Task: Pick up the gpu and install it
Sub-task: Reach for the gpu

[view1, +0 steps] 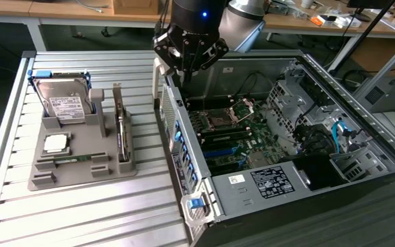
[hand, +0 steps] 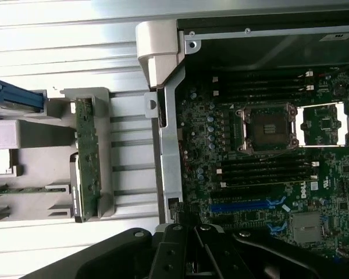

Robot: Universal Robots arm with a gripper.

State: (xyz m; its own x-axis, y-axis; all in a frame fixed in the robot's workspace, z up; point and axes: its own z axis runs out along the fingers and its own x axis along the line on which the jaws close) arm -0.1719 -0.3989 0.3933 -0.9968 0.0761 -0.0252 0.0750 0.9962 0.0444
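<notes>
gripper [view1: 185, 74] [hand: 193, 229]: fingers pressed together with nothing between them. It hangs point-down over the far end of the case wall on the exterior view's left.
under gripper: case [view1: 177, 118] rim. In the wrist view the fingertips sit over the motherboard [hand: 267, 174] edge, near the blue slot [hand: 247, 205].
case state: open and lying on its side, board facing up. The blue slot is bare, with no card seated.
gpu [view1: 120, 126] [hand: 87, 163] location: outside the case on the grey holder [view1: 81, 177], standing on its long edge in a slot. Nothing touches it.
gpu vs fingers: it lies to the exterior view's left of the gripper, across the case wall and closer to that camera. Near, but clearly apart, with no contact.
gpu long axis: roughly parallel to the case wall, running near-to-far in the exterior view. Its thin top edge faces up.
bracket end: can't tell which end.
arm: only one arm, so there is no nearer or farther choice.
task progress: my judgement is that the pick has not begun, since the card is in the holder and the fingers are empty.
rest of holder: memory stick [view1: 74, 159], square chip [view1: 57, 143] and hard drive [view1: 64, 103], all further to the exterior view's left than the gpu.
support: slatted table [view1: 81, 216] under the holder.
far: desks [view1: 81, 13] with clutter behind the arm.
</notes>
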